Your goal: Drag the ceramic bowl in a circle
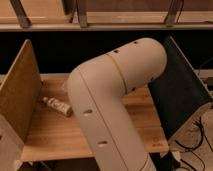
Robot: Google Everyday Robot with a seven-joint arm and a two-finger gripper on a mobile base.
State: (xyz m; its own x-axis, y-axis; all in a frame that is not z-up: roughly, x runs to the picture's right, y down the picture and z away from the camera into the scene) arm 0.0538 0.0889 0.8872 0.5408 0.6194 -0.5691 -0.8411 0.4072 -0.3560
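The ceramic bowl does not show in the camera view; it is hidden or out of frame. My big cream-coloured arm (112,105) bends across the middle of the view and covers much of the wooden table (47,135). The gripper itself is out of view beyond the arm, and it is shut. What it touches or holds, if anything, cannot be seen.
A small pale bottle-like object (56,106) lies on its side on the table's left part. A tall wooden panel (17,95) stands at the left edge and a dark panel (177,95) at the right. Cables (200,142) hang off the right side.
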